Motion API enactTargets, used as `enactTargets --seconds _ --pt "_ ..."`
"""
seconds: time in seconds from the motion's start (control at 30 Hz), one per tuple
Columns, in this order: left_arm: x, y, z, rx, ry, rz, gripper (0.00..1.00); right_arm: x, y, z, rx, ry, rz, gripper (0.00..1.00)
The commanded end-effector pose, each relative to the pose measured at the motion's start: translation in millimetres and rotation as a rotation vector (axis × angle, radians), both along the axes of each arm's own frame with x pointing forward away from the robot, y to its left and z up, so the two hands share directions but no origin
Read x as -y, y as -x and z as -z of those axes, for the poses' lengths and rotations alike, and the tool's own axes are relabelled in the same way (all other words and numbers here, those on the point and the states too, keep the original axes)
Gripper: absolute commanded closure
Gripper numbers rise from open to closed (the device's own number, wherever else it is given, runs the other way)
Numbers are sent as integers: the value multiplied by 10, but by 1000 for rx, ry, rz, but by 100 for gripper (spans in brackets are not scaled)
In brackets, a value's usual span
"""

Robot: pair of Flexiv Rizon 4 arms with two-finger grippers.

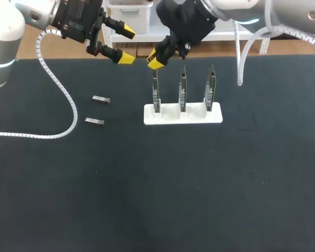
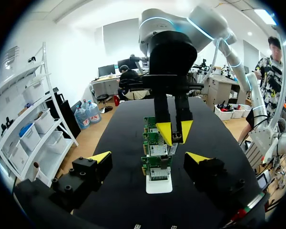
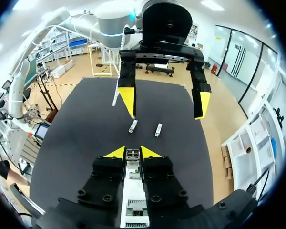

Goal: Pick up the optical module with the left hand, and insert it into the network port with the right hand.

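Holding the optical module (image 3: 132, 154) tight in the right gripper (image 1: 156, 60), above the board (image 1: 156, 94) at the stand's (image 1: 197, 116) nine o'clock end. Nothing in the open left gripper (image 1: 126, 44). If tilted, could bump the board's edge and slip out.

Left arm (image 1: 2, 31) in from the upper left corner, wrist turned toward the middle, left gripper (image 1: 126, 44) held aloft with fingers spread wide and nothing between them. Right arm (image 1: 283, 13) in from the upper right, stretched past the middle, right gripper (image 1: 155, 61) pointing down, near the left one and facing it, yellow tips drawn close, pinching the optical module (image 3: 132, 154) from both sides
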State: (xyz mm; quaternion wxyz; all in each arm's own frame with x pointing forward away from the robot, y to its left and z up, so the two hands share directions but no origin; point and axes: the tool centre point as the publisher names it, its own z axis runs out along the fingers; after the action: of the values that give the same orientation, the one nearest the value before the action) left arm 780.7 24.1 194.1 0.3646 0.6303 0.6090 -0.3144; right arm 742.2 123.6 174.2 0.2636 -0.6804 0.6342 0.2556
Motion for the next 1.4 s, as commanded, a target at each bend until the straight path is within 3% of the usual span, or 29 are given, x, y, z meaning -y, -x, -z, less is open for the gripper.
enactTargets --seconds 0.03,0.77,1.4 --pt "4 -1 -9 -2 -5 -1 0 52 31 7 25 -12 22 100" --pt "4 -1 -9 -2 -5 -1 0 25 -76 -1 0 -31 -31 100" --pt "4 -1 -9 -2 -5 -1 0 -11 13 -15 19 -14 14 100"
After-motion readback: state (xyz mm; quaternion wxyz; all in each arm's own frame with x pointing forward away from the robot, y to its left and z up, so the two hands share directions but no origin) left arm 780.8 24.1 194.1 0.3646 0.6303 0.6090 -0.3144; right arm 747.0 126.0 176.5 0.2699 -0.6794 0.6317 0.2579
